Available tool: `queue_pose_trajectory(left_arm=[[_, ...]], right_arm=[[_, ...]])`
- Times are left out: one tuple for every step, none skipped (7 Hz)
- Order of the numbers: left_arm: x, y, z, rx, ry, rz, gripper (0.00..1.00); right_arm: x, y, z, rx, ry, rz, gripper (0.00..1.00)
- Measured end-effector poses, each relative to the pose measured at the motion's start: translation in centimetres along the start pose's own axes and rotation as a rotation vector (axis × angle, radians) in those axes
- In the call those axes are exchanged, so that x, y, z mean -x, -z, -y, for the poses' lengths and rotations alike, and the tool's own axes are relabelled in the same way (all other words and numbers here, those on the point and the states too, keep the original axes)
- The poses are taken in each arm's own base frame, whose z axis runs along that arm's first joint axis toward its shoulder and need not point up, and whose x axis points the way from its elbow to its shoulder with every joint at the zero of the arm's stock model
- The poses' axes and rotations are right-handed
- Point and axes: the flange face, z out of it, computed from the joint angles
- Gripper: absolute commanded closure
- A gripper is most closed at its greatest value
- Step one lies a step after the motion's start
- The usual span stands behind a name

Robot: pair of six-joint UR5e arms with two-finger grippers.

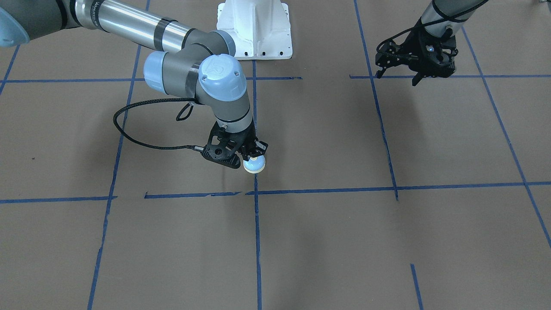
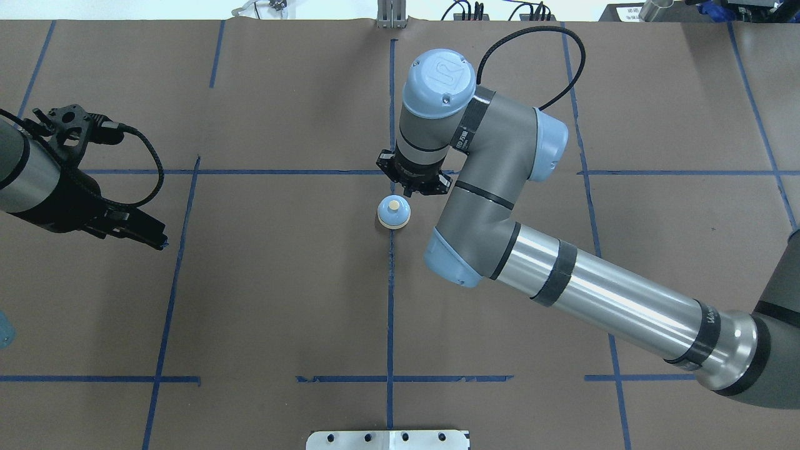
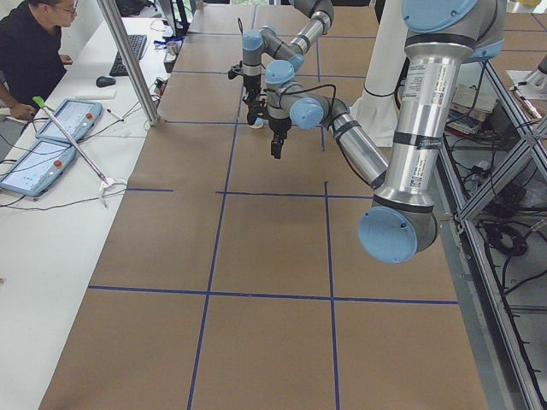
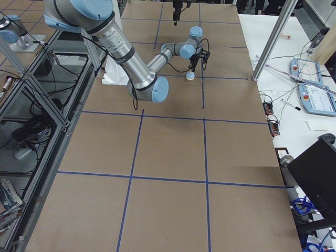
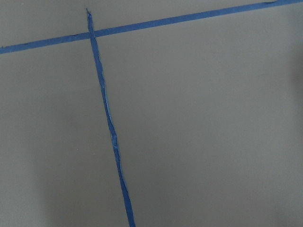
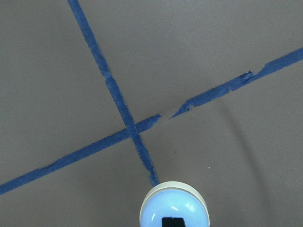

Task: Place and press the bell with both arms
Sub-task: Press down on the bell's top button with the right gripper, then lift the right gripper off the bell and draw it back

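Observation:
The bell (image 2: 394, 212) is a light-blue dome with a cream base, standing upright on the brown table on the middle blue tape line. It also shows in the front view (image 1: 254, 164), the right side view (image 4: 190, 76) and the right wrist view (image 6: 174, 208). My right gripper (image 1: 257, 150) points down, fingers together, just above the bell's top without gripping it; overhead it (image 2: 409, 190) sits just beyond the bell. My left gripper (image 2: 159, 240) hangs over bare table far to the left, its fingers spread wide apart, holding nothing; it shows in the front view (image 1: 416, 81).
The white pedestal (image 1: 255, 30) stands at the robot's side of the table. Blue tape lines (image 5: 111, 132) divide the brown surface into squares. An operator (image 3: 34, 43) sits at a side bench with teach pendants (image 3: 38, 158), and a metal post (image 3: 128, 60) stands there.

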Motion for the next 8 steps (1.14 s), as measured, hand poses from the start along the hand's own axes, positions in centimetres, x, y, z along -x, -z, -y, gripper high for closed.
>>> queue_pose_trajectory(left_arm=[[0.0, 0.1, 0.0, -0.001, -0.001, 0.0, 0.0], [-0.1, 0.2, -0.1, -0.003, -0.001, -0.001, 0.0], [-0.1, 0.2, -0.1, -0.003, -0.002, -0.002, 0.0], [-0.1, 0.3, -0.1, -0.003, -0.002, -0.002, 0.0], [-0.1, 0.3, -0.1, -0.004, -0.002, -0.002, 0.0], [-0.1, 0.3, -0.1, -0.004, -0.003, -0.003, 0.0], [-0.2, 0.3, -0.1, -0.004, -0.002, -0.003, 0.0], [-0.2, 0.3, -0.1, -0.004, -0.002, -0.003, 0.0]], right_arm=[[0.1, -0.6, -0.5, 0.005, 0.0, -0.001, 1.0], [0.1, -1.1, -1.0, 0.009, 0.003, -0.005, 1.0], [0.1, -1.6, -1.5, 0.009, 0.006, -0.011, 1.0], [0.1, -2.0, -1.9, 0.008, 0.008, -0.015, 1.0], [0.1, -2.1, -2.0, 0.007, 0.008, -0.015, 1.0], [0.1, -2.0, -2.0, 0.007, 0.008, -0.013, 1.0], [0.3, -0.7, -1.5, 0.007, 0.006, 0.003, 1.0], [0.3, 1.7, -0.6, 0.014, -0.003, 0.026, 1.0]])
